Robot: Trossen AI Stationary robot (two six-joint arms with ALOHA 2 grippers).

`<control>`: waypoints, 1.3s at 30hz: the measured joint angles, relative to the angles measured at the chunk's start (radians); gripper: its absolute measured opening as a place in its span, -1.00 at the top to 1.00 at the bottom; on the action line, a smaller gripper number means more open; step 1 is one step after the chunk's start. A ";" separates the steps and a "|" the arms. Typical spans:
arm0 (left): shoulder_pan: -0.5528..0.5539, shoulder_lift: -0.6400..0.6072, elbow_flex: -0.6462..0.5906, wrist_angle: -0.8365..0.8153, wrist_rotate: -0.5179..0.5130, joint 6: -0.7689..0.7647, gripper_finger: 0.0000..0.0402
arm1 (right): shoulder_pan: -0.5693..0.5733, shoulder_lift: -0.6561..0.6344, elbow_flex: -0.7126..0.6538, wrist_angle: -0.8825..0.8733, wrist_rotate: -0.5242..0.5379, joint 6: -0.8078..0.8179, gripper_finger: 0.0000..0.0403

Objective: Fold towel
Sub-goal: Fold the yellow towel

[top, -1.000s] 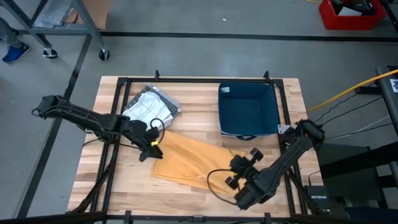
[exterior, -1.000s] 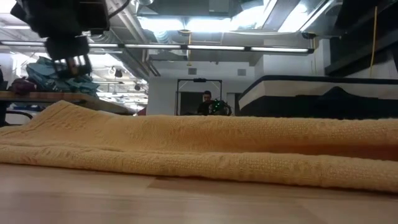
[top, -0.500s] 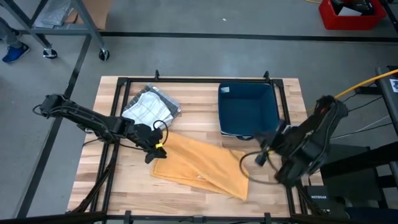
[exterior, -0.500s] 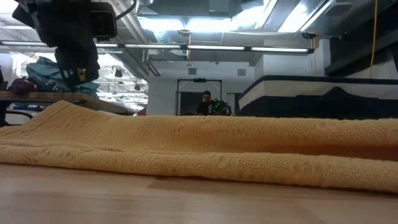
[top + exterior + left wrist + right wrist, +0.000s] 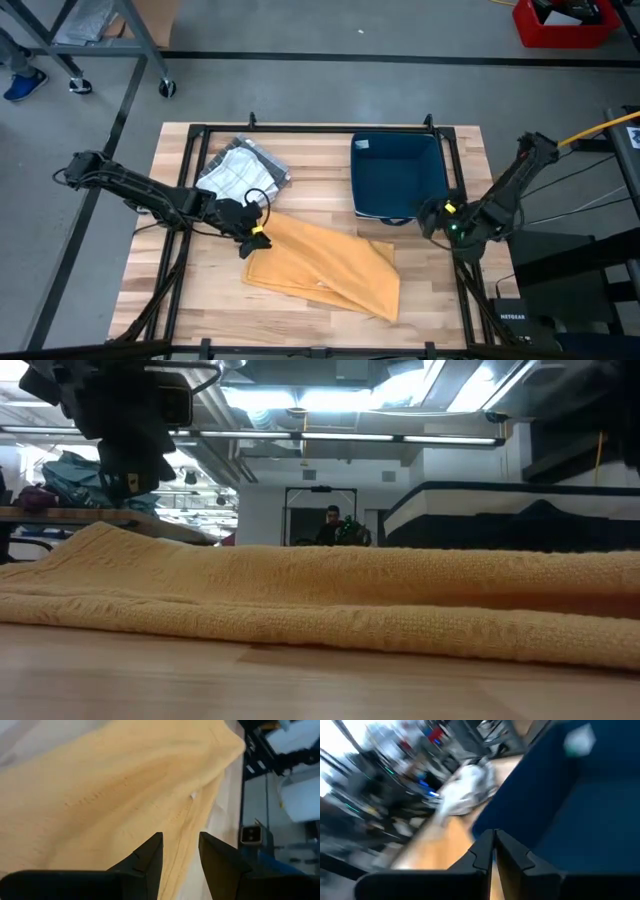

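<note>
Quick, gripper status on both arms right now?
Left gripper: open, fingers apart just above the yellow towel, holding nothing.
Right gripper: shut, empty, off by the table's right edge near the blue bin.

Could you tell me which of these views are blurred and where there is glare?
Right wrist view: smeared with motion blur, blue bin still readable. Low view: ceiling lights glare, towel sharp. Left wrist view: towel soft, white glare at the corner. High view: even and clear.

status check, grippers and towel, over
Left gripper open at the towel's left corner, holding nothing. Right gripper shut, empty, beside the blue bin. Towel lies folded, flat. Nothing in the way.
</note>
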 joint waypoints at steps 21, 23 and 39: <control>-0.030 0.042 0.000 0.160 -0.147 0.016 0.42 | -0.007 -0.031 -0.266 0.596 -0.194 0.135 0.88; -0.063 0.091 0.000 0.258 -0.157 0.044 0.42 | -0.007 -0.031 -0.266 0.598 -0.222 0.134 0.88; -0.205 0.482 0.000 0.640 -0.190 -0.173 0.42 | -0.007 -0.017 -0.265 0.658 -0.666 0.088 0.34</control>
